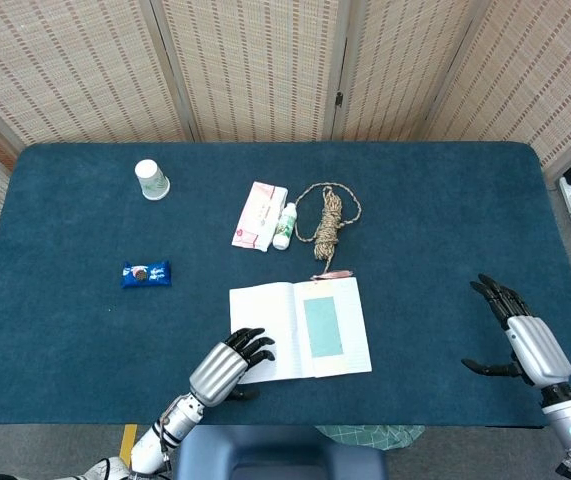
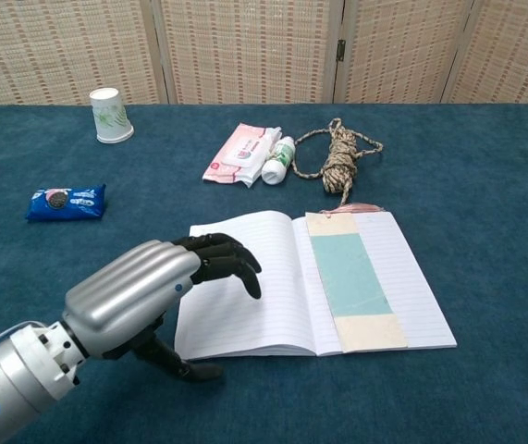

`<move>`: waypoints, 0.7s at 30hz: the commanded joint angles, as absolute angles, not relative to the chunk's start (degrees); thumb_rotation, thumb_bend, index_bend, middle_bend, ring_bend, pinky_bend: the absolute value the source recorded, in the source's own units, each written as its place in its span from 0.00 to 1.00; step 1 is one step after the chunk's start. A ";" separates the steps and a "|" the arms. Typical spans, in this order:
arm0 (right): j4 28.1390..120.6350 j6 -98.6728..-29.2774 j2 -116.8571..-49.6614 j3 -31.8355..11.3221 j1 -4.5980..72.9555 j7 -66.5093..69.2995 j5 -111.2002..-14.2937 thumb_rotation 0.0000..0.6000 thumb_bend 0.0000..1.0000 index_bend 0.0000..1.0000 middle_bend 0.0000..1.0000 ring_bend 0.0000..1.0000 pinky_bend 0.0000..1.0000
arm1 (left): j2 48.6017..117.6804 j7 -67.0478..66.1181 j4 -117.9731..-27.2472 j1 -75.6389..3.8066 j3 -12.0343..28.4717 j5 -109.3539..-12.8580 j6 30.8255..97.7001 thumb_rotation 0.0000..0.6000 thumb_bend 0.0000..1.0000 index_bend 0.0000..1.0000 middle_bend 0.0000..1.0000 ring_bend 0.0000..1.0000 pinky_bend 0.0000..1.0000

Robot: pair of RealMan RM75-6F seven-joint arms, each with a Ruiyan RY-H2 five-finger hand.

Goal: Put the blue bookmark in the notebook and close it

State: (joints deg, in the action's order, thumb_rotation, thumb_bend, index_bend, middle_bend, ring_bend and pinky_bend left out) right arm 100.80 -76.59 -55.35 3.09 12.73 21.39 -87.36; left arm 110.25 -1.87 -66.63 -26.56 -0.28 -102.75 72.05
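1. Woven folding screens [image 1: 265, 65] stand behind a table [image 1: 445, 250] covered in dark blue cloth.
2. Notebook [image 2: 245, 287] lies open and flat near the front edge, lined pages up.
3. Blue bookmark [image 2: 349, 273], a pale teal panel on a cream strip, lies lengthwise on the right-hand page just beside the spine fold. A pinkish tassel at its top end sticks out past the top edge of the page.
4. Left hand [image 1: 227, 366] is at the notebook's left front corner. Dark fingers [image 2: 228, 263] are curled downward over the left page; thumb reaches down to the cloth beside the front corner of the page. It holds nothing. Whether the fingertips touch the paper: cannot tell.
5. Right hand [image 1: 521, 335] is well apart from the notebook, near the table's right front corner. Fingers extended and apart, thumb out to the side, holding nothing. Seen in the head view only.
6. Behind the notebook: a coil of rope [image 1: 331, 215], a small white bottle [image 1: 284, 225] with a green label just beside a pink-and-white packet [image 1: 258, 216].
7. Far left rear: a paper cup [image 1: 150, 180] standing upside down.
8. Left of the notebook, well apart: a blue snack wrapper [image 1: 146, 274] lying flat.
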 commanded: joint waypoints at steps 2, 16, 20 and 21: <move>100.77 -76.70 -55.25 2.74 12.46 21.65 -87.41 1.00 0.00 0.00 0.00 0.00 0.01 | 111.43 -1.04 -64.98 -27.31 -0.38 -102.13 72.13 1.00 0.16 0.37 0.28 0.17 0.23; 100.66 -74.64 -54.96 1.88 12.32 22.62 -87.12 1.00 0.00 0.00 0.00 0.00 0.01 | 113.53 -0.81 -61.86 -29.22 -0.81 -100.57 71.86 1.00 0.18 0.38 0.28 0.18 0.23; 100.77 -74.45 -54.87 1.66 12.18 22.62 -87.07 1.00 0.00 0.00 0.00 0.00 0.01 | 114.02 -0.53 -60.88 -29.54 -0.90 -100.12 71.87 1.00 0.18 0.38 0.29 0.18 0.23; 100.77 -74.36 -54.84 1.61 12.15 22.62 -87.06 1.00 0.00 0.00 0.00 0.00 0.01 | 114.20 -0.50 -60.40 -29.66 -0.81 -99.97 71.95 1.00 0.18 0.38 0.29 0.18 0.23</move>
